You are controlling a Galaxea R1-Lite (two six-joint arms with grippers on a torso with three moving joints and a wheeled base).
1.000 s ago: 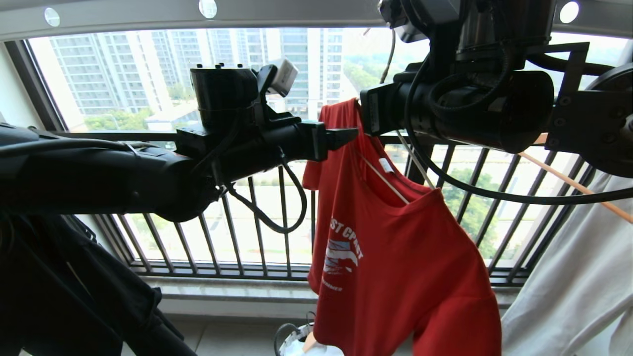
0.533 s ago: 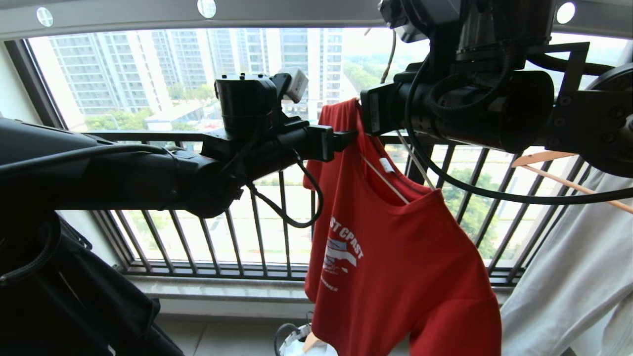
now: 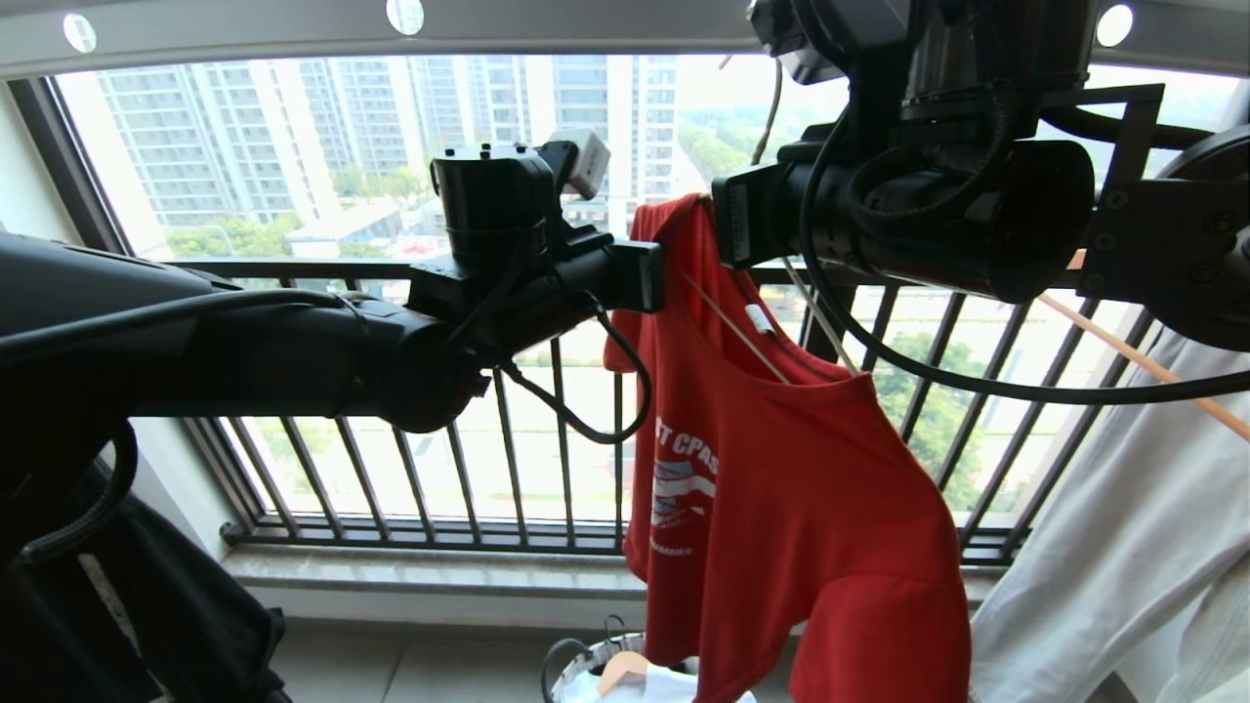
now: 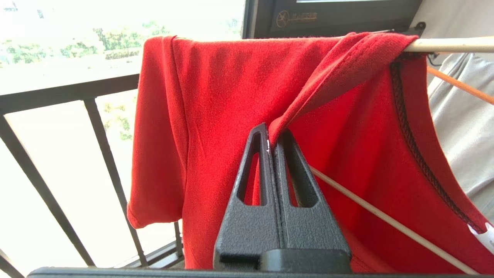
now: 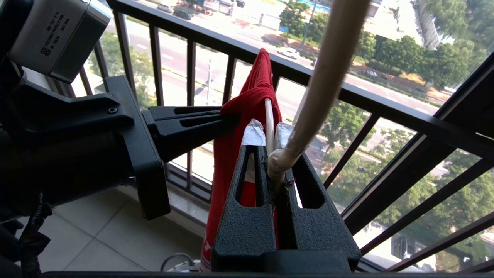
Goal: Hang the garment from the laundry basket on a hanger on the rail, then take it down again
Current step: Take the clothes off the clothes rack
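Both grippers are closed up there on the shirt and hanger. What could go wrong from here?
The left gripper pinches only a thin fold of the red T-shirt; a pull could slip it free. The shirt sits on both ends of the white hanger, but it could slide off. The right gripper clamps the hanger, which might twist.

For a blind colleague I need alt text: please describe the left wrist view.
The left gripper is shut on a fold of the red T-shirt at its collar. The shirt hangs over a thin white hanger; behind it are a dark window railing and a pale grey garment.
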